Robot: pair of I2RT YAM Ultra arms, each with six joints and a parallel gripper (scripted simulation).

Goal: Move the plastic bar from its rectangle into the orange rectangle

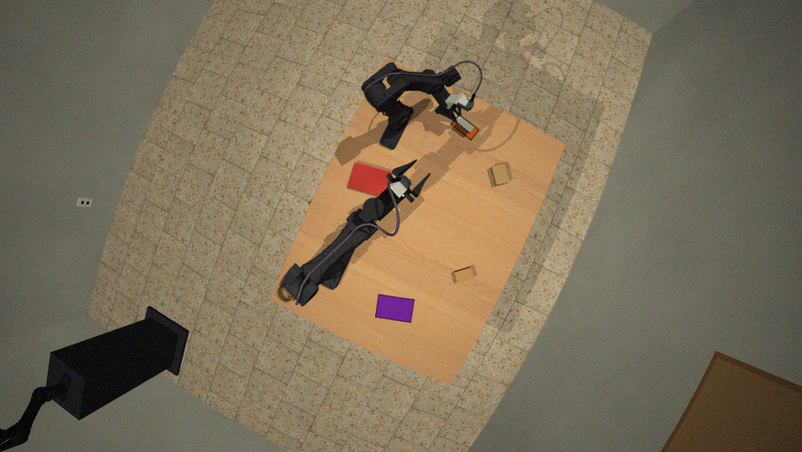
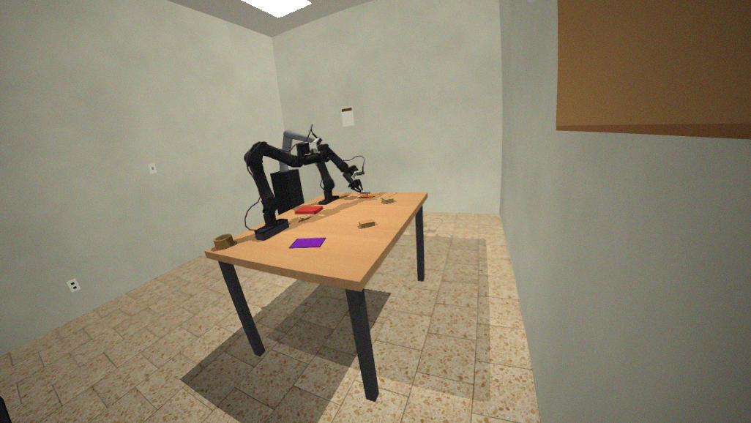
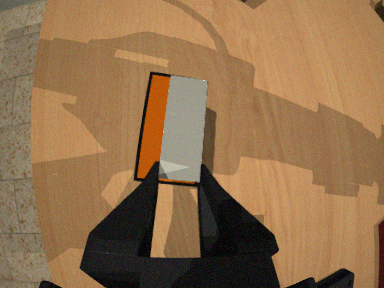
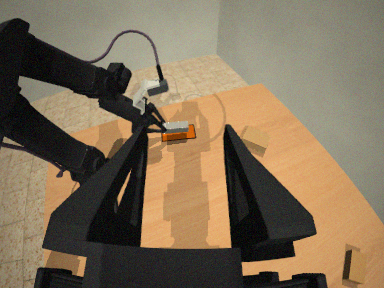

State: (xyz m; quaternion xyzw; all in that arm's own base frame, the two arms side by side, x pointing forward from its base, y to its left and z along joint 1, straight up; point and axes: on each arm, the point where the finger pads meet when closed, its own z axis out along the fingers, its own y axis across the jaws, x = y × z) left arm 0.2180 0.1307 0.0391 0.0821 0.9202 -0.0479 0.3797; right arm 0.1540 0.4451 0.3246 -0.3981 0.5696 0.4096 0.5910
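Observation:
The pale grey plastic bar [image 1: 464, 124] [image 2: 364, 192] [image 3: 185, 125] [image 4: 176, 126] is held at one end in my left gripper [image 1: 458, 116] [image 3: 179, 168] [image 4: 165, 127], which is shut on it. The bar looks level and a little above the orange rectangle [image 1: 473, 135] [image 3: 151, 130] [image 4: 172, 137], with its shadow offset to the right in the left wrist view. There it covers the rectangle's right part, its long side near the right border, and an orange strip shows on the left. The lower right border is hidden. My right gripper [image 1: 424, 166] [image 4: 185, 130] is open and empty, high over the table.
A red slab [image 1: 366, 178] [image 2: 309, 209] lies beside the right gripper in the top view. Two wooden blocks [image 1: 501, 174] [image 1: 463, 274] stand apart on the table. A purple rectangle [image 1: 394, 308] [image 2: 307, 242] lies near one end, and a brown ring [image 2: 223, 241] stands near the corner.

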